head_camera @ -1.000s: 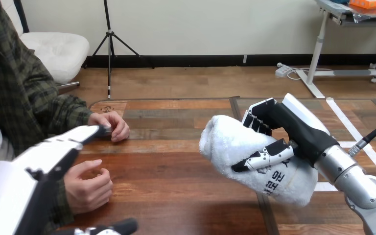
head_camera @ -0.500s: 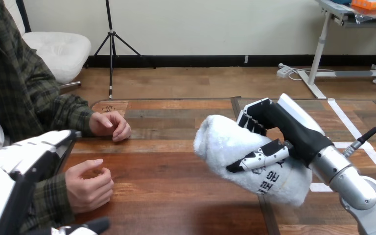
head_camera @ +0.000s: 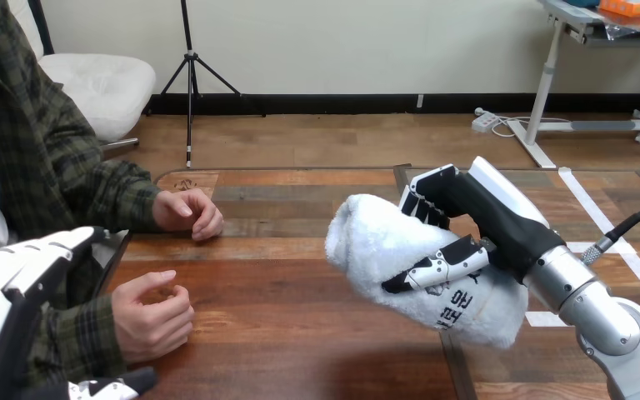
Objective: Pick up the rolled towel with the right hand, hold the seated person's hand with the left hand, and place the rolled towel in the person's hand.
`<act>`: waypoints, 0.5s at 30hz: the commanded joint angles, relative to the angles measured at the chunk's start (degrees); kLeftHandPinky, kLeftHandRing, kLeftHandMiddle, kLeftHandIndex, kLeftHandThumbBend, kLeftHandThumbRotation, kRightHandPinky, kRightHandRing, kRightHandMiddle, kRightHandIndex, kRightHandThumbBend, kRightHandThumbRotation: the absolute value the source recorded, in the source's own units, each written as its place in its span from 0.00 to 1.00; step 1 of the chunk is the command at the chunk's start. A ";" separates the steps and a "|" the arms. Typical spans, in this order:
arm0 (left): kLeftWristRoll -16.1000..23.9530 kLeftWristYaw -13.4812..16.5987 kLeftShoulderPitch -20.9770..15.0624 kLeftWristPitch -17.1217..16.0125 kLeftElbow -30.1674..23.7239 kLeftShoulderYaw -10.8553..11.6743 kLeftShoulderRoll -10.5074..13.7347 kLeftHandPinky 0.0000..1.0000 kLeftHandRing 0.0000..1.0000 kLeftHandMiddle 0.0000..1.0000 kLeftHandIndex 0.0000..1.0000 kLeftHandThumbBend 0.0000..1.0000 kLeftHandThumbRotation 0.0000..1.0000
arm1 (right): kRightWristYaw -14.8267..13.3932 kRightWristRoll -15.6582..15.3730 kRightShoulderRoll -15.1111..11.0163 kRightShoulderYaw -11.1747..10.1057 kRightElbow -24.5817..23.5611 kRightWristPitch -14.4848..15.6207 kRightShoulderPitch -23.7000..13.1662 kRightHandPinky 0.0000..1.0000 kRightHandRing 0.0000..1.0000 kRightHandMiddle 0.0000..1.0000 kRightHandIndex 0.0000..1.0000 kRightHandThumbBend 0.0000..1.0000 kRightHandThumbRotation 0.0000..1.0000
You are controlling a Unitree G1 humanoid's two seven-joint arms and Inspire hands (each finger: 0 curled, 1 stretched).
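The white rolled towel (head_camera: 379, 246) hangs above the table's middle right, tilted, its rounded end pointing left. My right hand (head_camera: 487, 221) is shut on it, fingers over the top and thumb across the front. My left hand (head_camera: 21, 271) is at the lower left, open with straight fingers, over the person's checked sleeve and just left of the person's near hand (head_camera: 154, 317); it holds nothing. That near hand rests loosely curled on the table, palm turned inward. The person's far hand (head_camera: 187, 212) lies curled on the table farther back.
The wooden table (head_camera: 300, 275) has bare boards between the person's hands and the towel. White tape lines (head_camera: 604, 221) cross its right part. The person sits at the left side.
My left hand has drawn back toward the lower left, uncovering more of the person's near sleeve. The right hand has carried the towel slightly left. The person's hands stay still.
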 commanded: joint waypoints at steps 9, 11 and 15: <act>3.46 2.13 -3.99 2.53 2.91 -0.56 5.50 0.74 0.80 0.82 0.81 1.00 0.42 | 0.68 2.92 -0.17 -2.96 -6.05 -1.76 -1.38 0.14 0.19 0.25 0.29 0.79 0.00; 4.15 2.41 -4.20 2.96 3.31 -0.72 5.93 0.74 0.80 0.82 0.81 1.00 0.42 | 0.63 2.87 -0.25 -3.03 -6.37 -1.95 -1.21 0.14 0.19 0.25 0.29 0.79 0.00; 5.62 2.40 -4.97 4.19 4.62 -1.40 7.26 0.75 0.80 0.82 0.82 1.00 0.41 | 0.50 2.69 -0.57 -3.24 -7.67 -1.94 -0.67 0.13 0.19 0.25 0.29 0.78 0.00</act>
